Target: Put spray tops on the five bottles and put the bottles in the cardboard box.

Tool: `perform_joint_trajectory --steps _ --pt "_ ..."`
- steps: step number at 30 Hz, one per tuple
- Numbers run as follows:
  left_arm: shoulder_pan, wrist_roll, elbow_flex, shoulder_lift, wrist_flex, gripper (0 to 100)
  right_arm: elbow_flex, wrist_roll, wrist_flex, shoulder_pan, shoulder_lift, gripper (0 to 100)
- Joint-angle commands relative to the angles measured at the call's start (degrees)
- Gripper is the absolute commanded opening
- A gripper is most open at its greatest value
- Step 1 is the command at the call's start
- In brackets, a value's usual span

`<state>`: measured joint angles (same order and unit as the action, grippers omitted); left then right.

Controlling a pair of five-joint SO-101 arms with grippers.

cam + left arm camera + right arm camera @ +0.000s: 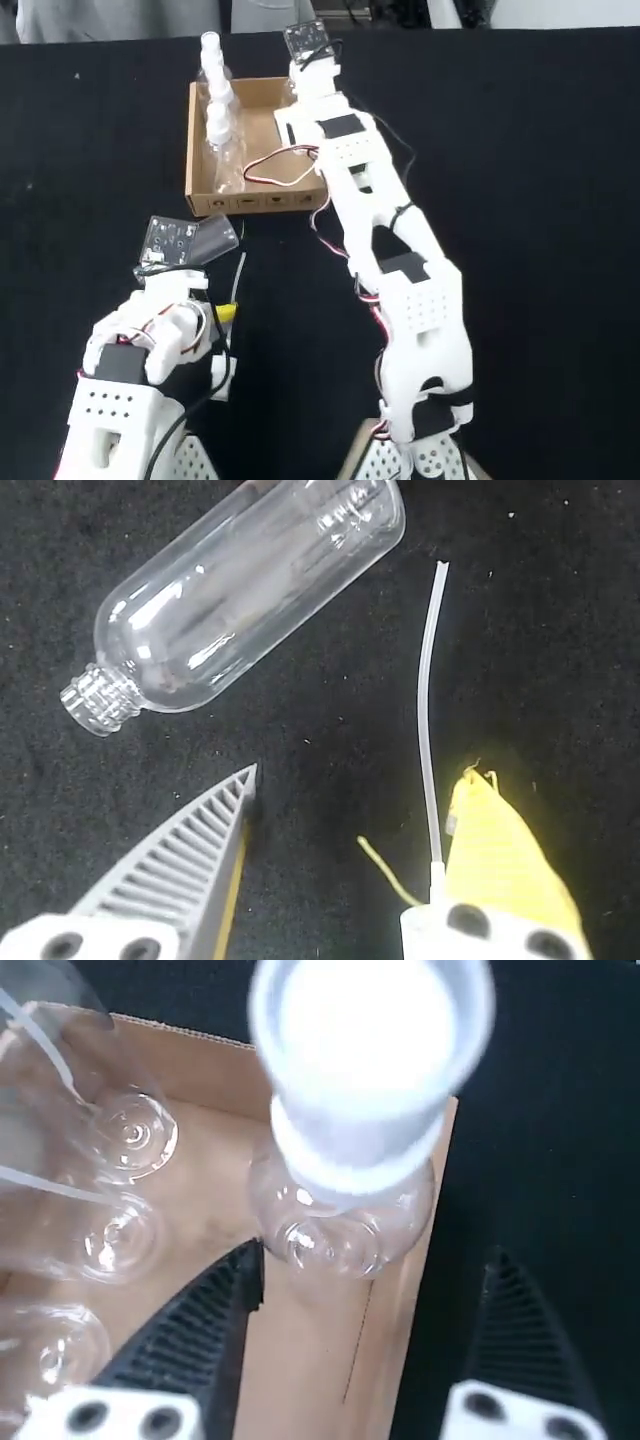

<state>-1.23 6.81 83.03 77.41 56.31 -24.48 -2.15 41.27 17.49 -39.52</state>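
A clear bottle (240, 590) without a top lies on the black table just ahead of my left gripper (360, 775), which is open with nothing between its fingers. A thin dip tube (428, 700) lies alongside the yellow-taped finger (500, 850); its head end is hidden under that finger. In the high view this bottle (215, 235) lies in front of the cardboard box (260, 200). My right gripper (372, 1255) hangs open over the box's far right corner, its fingers on either side of an upright bottle (340, 1220) with a white spray top (370, 1060).
Three more bottles with spray tops (218, 100) stand along the box's left wall. The right arm (350, 170) stretches across the box's right side, with a red-and-white cable (285, 170) looping into the box. Black table lies open to the right.
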Motion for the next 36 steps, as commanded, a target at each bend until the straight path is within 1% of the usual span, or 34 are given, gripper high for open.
perform_joint_trajectory --steps 1,6,27,33,36 --pt "-0.7 0.1 -0.7 0.8 -1.1 28 -2.3 -0.2 3.4 -0.1 5.5 27.9" --pt "-0.7 0.1 -0.7 0.8 -1.1 28 -2.0 -0.2 6.1 -0.1 7.5 27.8" --pt "-0.7 0.1 -0.7 0.8 -0.7 28 -1.8 -0.3 25.7 -0.3 18.2 27.6" --pt "-0.6 0.1 -0.7 0.8 -0.7 28 -1.8 -0.3 32.6 0.0 20.7 27.6" --pt "-0.6 0.1 -0.6 0.8 -0.6 28 -1.8 -2.6 36.0 0.0 21.8 27.6"
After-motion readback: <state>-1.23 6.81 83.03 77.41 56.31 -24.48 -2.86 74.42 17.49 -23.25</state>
